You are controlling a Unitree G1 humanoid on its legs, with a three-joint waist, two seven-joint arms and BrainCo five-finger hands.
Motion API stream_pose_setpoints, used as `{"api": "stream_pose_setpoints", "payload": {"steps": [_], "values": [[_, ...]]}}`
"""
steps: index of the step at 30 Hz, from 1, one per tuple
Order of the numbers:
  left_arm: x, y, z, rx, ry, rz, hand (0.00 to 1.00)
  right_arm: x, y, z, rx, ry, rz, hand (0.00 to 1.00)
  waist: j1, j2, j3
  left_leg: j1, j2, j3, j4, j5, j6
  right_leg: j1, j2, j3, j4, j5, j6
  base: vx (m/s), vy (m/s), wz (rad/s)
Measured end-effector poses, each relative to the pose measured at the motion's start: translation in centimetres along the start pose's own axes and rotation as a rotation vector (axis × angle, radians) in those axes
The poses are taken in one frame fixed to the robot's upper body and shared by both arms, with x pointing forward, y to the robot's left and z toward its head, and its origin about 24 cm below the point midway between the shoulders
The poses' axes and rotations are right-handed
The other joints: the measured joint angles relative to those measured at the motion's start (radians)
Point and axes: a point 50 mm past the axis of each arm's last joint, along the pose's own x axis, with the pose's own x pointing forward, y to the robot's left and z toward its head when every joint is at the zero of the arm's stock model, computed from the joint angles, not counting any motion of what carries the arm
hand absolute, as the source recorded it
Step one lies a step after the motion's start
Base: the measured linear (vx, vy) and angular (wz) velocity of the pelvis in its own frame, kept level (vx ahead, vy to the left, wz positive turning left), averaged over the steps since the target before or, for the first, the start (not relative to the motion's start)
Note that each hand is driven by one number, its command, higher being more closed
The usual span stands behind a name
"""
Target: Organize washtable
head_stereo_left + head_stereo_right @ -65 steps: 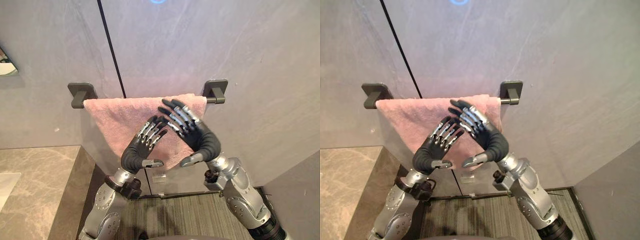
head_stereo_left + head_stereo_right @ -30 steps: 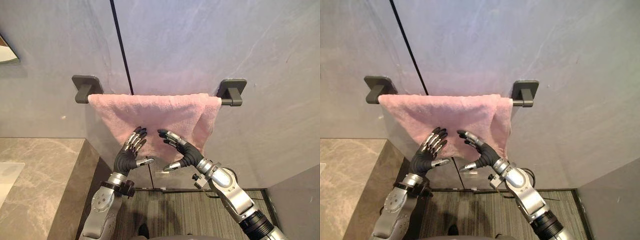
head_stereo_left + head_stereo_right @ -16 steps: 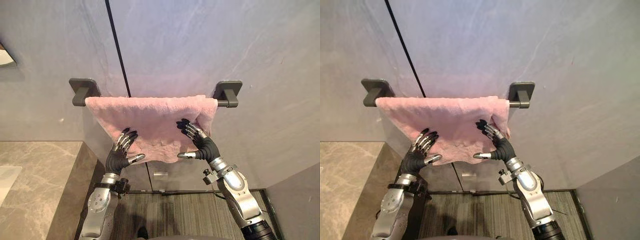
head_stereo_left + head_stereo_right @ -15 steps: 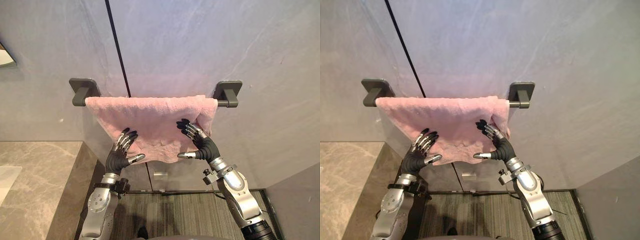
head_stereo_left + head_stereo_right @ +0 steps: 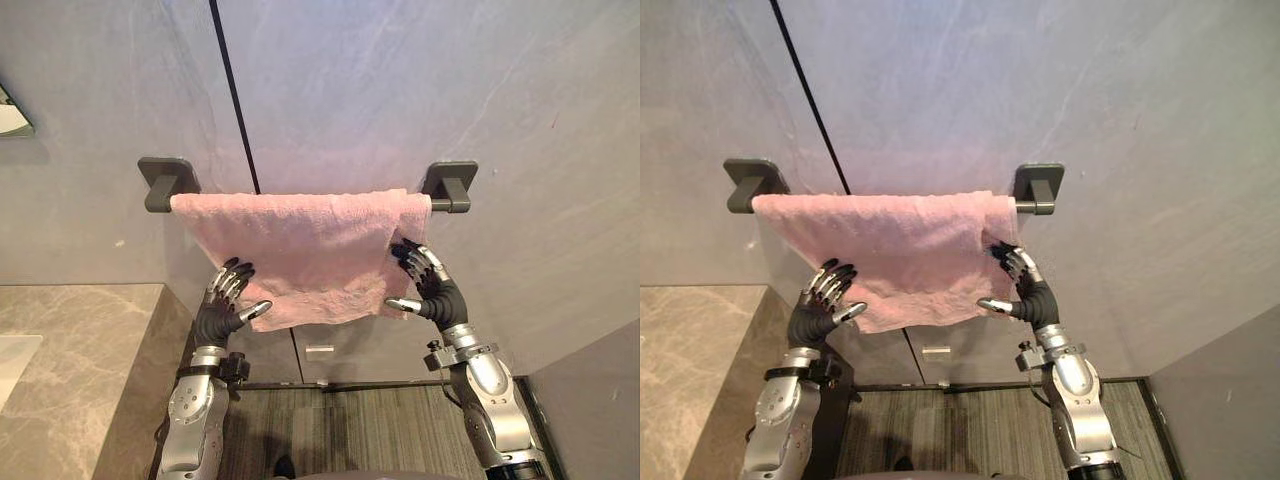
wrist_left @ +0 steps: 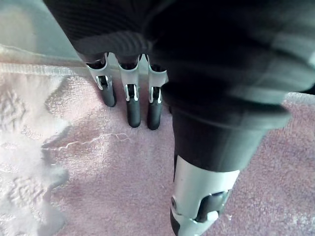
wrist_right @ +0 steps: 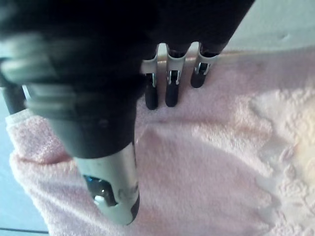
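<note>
One pink towel (image 5: 300,250) hangs over a dark towel bar (image 5: 441,207) fixed to a grey wall (image 5: 400,90) by two brackets, the left bracket (image 5: 165,182) and the right bracket (image 5: 451,180). The towel's long axis runs level along the bar, and it covers nearly the whole bar, from against the left bracket to just short of the right bracket, where a short bare stub of bar shows. Its lower edge hangs free and uneven, dropping lower toward the bar's left end, and its right side edge is folded and bunched. Two robot hands are raised to it. The left robot hand (image 5: 222,310) lies at the towel's lower left corner, open, with straight fingers (image 6: 133,105) flat on the cloth and the thumb held apart. The right robot hand (image 5: 432,290) is at the towel's right side edge below the bar's right end, also open, its fingers (image 7: 170,93) laid straight on the cloth and the thumb spread away from them. The width of hanging towel between the two hands is uncovered. One thin dark seam (image 5: 232,100) runs down the wall behind the towel. A marbled stone surface (image 5: 70,370) lies to the lower left, its near corner just beside the left arm, and striped floor (image 5: 340,430) shows below the towel.
</note>
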Motion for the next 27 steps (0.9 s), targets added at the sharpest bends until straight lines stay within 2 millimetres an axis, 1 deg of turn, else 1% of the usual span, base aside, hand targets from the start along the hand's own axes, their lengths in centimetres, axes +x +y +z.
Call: {"api": "stream_pose_setpoints", "payload": {"steps": [4, 6, 8, 9, 12, 14, 18, 22, 24, 27], "values": [[-0.1, 0.8, 0.2, 0.007, -0.009, 0.045, 0.00, -0.4, -0.6, 0.1, 0.005, -0.001, -0.031, 0.00, -0.003, 0.000, 0.000, 0.000, 0.000, 0.000, 0.000, 0.000, 0.000, 0.001, 0.000, 0.000, 0.000, 0.000, 0.000, 0.00, 0.000, 0.00], [-0.1, 1.0, 0.2, 0.008, -0.009, 0.052, 0.00, -1.0, -0.9, 0.4, 0.006, -0.010, -0.056, 0.00, 0.000, 0.000, 0.000, 0.000, 0.000, -0.001, 0.000, -0.001, 0.000, 0.001, 0.000, -0.001, 0.000, 0.000, 0.000, 0.00, 0.000, 0.00], [-0.6, 1.7, 0.2, 0.017, -0.002, 0.083, 0.00, -1.2, -1.1, 0.5, 0.003, -0.021, -0.071, 0.00, -0.006, 0.000, 0.000, 0.000, 0.000, -0.001, 0.000, -0.001, 0.000, 0.001, 0.000, -0.001, 0.000, 0.000, 0.000, 0.00, 0.000, 0.00], [-0.6, 1.8, 0.2, 0.017, -0.002, 0.085, 0.00, -1.4, -1.3, 0.5, 0.003, -0.020, -0.083, 0.00, -0.006, 0.000, 0.000, 0.000, 0.000, -0.001, 0.000, -0.001, 0.000, 0.001, 0.000, -0.001, 0.000, 0.000, 0.000, 0.00, 0.000, 0.00], [-0.9, 2.2, 0.2, 0.010, -0.007, 0.116, 0.00, -2.5, -2.4, 0.2, -0.020, 0.007, -0.151, 0.00, -0.004, 0.000, 0.000, 0.000, 0.000, -0.002, 0.000, -0.001, 0.000, 0.002, -0.001, -0.002, 0.000, 0.000, 0.000, 0.00, 0.000, 0.00], [-1.6, 2.5, 0.1, 0.005, -0.003, 0.143, 0.00, -3.6, -3.6, 0.0, -0.051, 0.032, -0.213, 0.00, -0.005, 0.000, 0.000, 0.000, -0.001, -0.003, 0.000, -0.001, 0.000, 0.002, -0.002, -0.003, 0.000, 0.000, 0.000, 0.00, 0.000, 0.00], [-2.5, 2.7, 0.2, 0.015, 0.003, 0.140, 0.00, -5.1, -5.3, -0.1, -0.110, 0.069, -0.301, 0.00, -0.007, 0.001, 0.001, -0.001, -0.001, -0.006, 0.000, -0.001, 0.000, 0.002, -0.003, -0.006, 0.000, -0.001, 0.001, 0.00, 0.000, 0.00], [-3.0, 3.6, 0.7, 0.031, -0.007, 0.171, 0.00, -6.2, -6.6, -0.3, -0.146, 0.100, -0.365, 0.00, -0.023, 0.002, 0.001, -0.004, -0.002, -0.010, 0.000, -0.001, 0.000, 0.001, -0.004, -0.010, 0.000, -0.002, 0.002, 0.00, 0.000, 0.03], [-3.4, 4.2, 0.7, 0.042, -0.004, 0.191, 0.00, -7.0, -7.6, -0.8, -0.164, 0.135, -0.422, 0.00, -0.027, 0.002, 0.001, -0.005, -0.002, -0.010, 0.000, -0.001, 0.000, 0.001, -0.004, -0.011, 0.000, -0.002, 0.002, 0.00, 0.000, 0.00], [-3.4, 4.4, 0.8, 0.045, -0.005, 0.186, 0.00, -8.1, -8.6, -1.7, -0.164, 0.188, -0.483, 0.00, -0.026, 0.004, 0.003, -0.007, -0.004, -0.013, 0.000, -0.001, 0.000, 0.001, -0.005, -0.015, 0.001, -0.003, 0.003, 0.00, 0.000, 0.04]]}}
